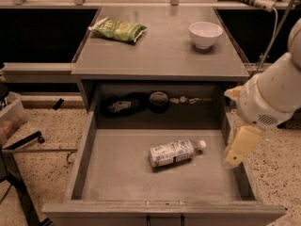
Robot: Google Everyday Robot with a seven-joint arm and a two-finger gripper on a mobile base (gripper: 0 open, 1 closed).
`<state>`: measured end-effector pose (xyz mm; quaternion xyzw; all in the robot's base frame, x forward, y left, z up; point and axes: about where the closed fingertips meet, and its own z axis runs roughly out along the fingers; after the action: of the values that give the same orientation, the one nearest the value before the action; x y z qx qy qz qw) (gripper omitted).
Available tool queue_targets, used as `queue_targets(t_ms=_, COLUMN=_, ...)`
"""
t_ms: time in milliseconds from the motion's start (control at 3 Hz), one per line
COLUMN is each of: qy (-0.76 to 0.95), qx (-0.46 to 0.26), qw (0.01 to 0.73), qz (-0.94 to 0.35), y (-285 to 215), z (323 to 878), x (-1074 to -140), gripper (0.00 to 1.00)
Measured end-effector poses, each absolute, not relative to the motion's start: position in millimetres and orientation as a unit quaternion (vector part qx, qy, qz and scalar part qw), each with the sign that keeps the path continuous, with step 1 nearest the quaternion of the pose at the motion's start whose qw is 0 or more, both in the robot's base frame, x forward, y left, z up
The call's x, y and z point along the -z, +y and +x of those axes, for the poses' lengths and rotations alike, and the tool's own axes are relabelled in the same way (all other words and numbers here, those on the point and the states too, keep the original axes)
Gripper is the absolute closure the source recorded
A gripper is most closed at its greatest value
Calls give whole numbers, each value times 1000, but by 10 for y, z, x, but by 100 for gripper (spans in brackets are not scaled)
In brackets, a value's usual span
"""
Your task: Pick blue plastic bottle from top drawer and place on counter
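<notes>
1. The blue plastic bottle (174,152) lies on its side on the bare bottom of the open top drawer (117,182), a little right of the middle. Its white cap points right and slightly towards the back.
2. The gripper (241,147) hangs to the right of the bottle, on the cap's side. It is level with the bottle in the picture and sits over the drawer's right wall.
3. A clear stretch of drawer bottom lies between the bottle's cap and the gripper, so the two are apart and not touching.
4. The gripper is open. Nothing is seen in its hold.
5. The white arm (277,93) rises up and to the right of the bottle, from the gripper towards the picture's right edge.
6. Beyond the bottle, above the drawer, is the grey bench (164,51).
7. On the bench, a green snack bag (117,30) lies far back and to the left of the bottle.
8. A white bowl (205,34) stands upright, far back and a little right of the bottle.
9. Just behind the bottle, in the shadowed recess under the bench top, lie some dark items (123,105) that are too dim to name.
</notes>
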<state>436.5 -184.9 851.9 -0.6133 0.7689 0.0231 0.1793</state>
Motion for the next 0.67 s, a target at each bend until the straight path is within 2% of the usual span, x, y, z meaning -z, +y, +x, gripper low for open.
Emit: queue_targets(t_ms=667, qy=763, qx=-76, qw=199, qz=-611, y=-1462, z=4484, x=-7507, gripper=0)
